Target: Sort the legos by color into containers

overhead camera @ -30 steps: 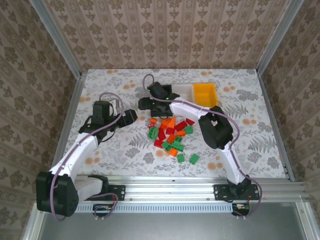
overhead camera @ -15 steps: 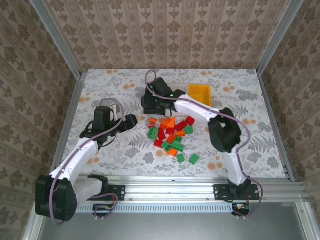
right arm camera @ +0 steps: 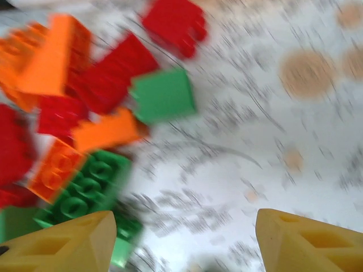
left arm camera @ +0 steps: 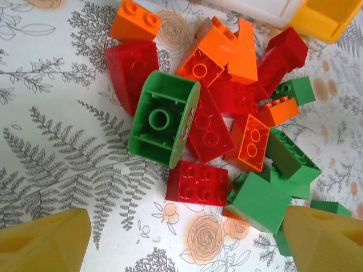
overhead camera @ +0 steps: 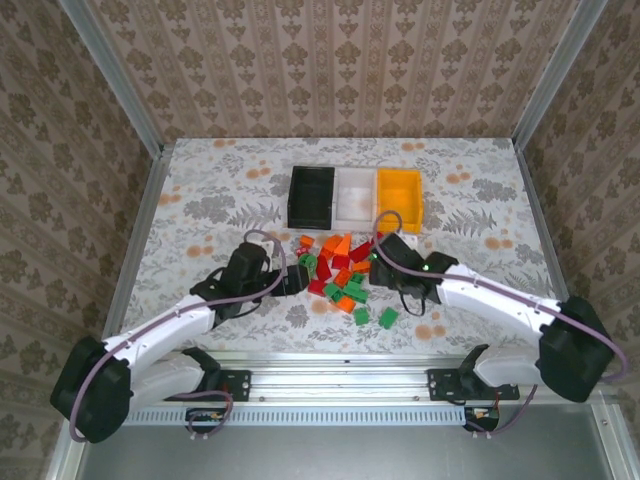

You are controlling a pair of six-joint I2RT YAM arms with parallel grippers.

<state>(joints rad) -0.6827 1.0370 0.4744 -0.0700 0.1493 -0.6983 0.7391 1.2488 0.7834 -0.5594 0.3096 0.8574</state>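
The legos [overhead camera: 340,272] lie in a loose pile of orange, red and green bricks on the table's middle. Behind them the containers stand in a row: black [overhead camera: 311,196], white [overhead camera: 357,192] and yellow [overhead camera: 399,195]. My left gripper [overhead camera: 298,276] is low at the pile's left edge. It is open [left arm camera: 187,249] over bare cloth, with a red brick [left arm camera: 198,182] just ahead and a green brick [left arm camera: 164,118] on its side beyond. My right gripper [overhead camera: 384,262] is at the pile's right edge, open [right arm camera: 184,243] over the cloth, with a green brick [right arm camera: 85,190] by its left finger. That view is blurred.
A lone green brick [overhead camera: 388,318] lies nearest the front rail, right of the pile. The flowered cloth [overhead camera: 480,230] stretches free to the right and to the left of the pile. Metal frame posts and papered walls close in the table.
The right arm has swung back from over the black bin down to the pile's right side, uncovering the bins. The left arm has moved right and forward to the pile's left edge.
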